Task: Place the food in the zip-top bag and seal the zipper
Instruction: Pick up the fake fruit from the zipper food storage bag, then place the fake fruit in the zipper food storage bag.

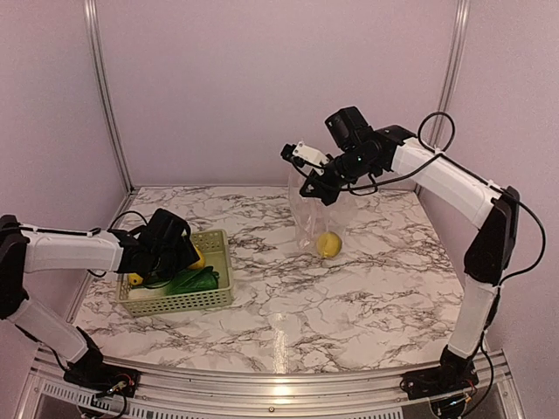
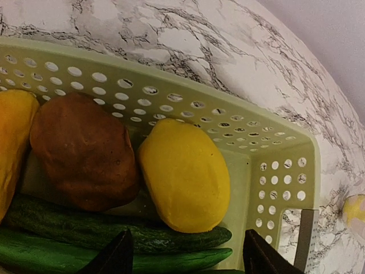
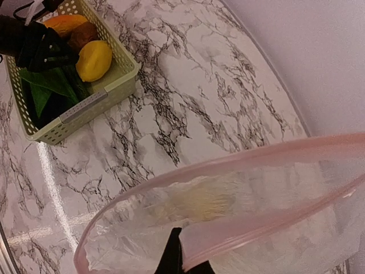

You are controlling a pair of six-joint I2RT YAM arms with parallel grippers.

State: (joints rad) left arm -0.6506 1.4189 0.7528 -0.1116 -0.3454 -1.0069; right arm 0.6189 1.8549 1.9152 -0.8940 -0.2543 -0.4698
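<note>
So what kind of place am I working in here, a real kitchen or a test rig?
Most likely a lab test cell, not a kitchen: a marble-pattern table boxed in by plain pale walls on aluminium posts, with toy produce in a green basket.

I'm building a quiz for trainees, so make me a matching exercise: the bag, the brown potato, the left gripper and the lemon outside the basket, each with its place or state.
1 zip-top bag
2 brown potato
3 left gripper
4 lone lemon

A in the green basket
B open above the basket
C pinched at its rim by the right gripper
D at the bag's bottom

Pairs: 1-C, 2-A, 3-B, 4-D
</note>
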